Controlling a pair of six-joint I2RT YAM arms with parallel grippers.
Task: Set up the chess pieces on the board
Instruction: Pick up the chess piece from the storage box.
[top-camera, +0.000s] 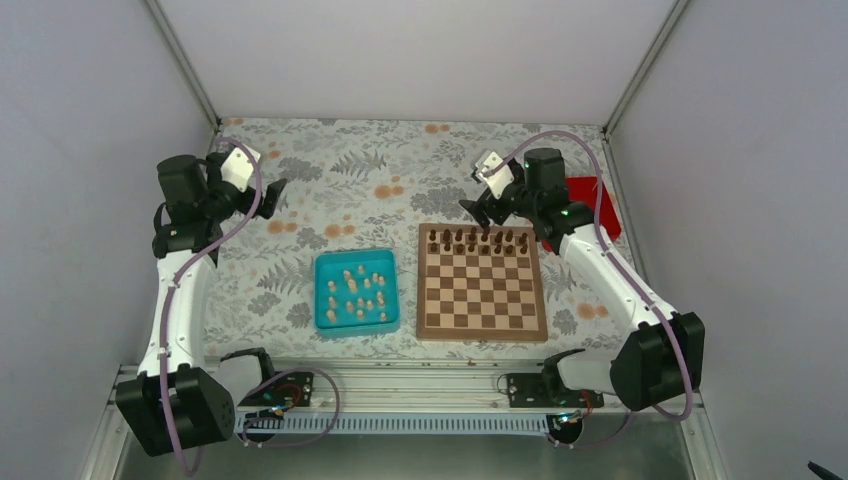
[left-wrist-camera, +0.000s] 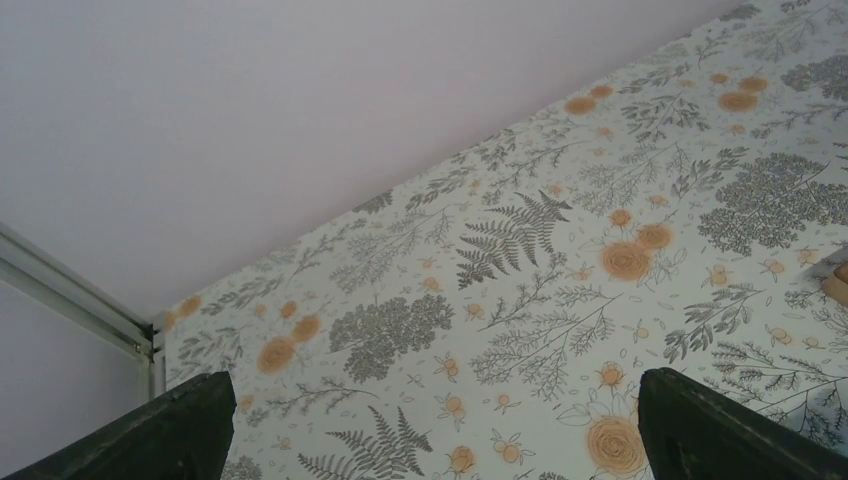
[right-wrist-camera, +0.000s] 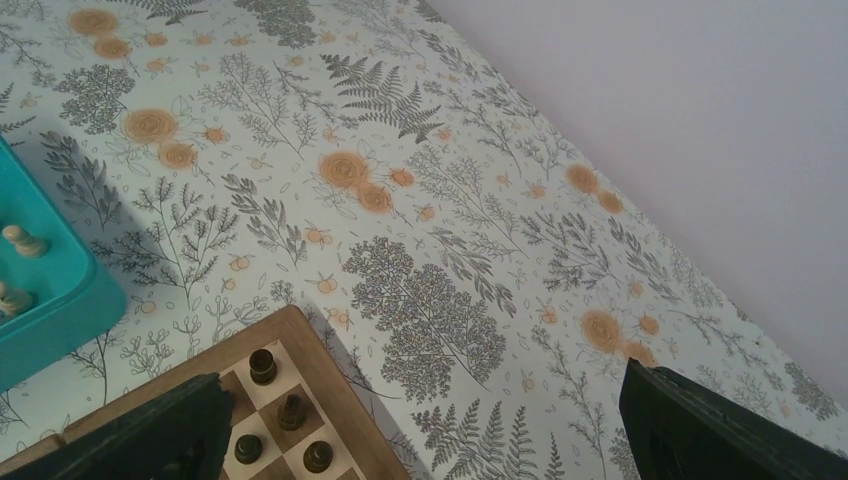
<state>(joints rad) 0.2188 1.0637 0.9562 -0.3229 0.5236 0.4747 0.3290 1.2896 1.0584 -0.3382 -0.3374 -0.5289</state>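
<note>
Top external: with left tool (top-camera: 274, 198) and right tool (top-camera: 478, 213) being held wide and empty, the chess pieces (top-camera: 356, 295) are being held in the tray (top-camera: 322, 262) just left of the board (top-camera: 482, 295), each likely needing a vertical pinch.

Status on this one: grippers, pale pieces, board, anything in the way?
Left gripper and right gripper open, empty, raised. Pale pieces all in the teal tray, none on the board. Dark pieces on its far rows. Path clear.
</note>
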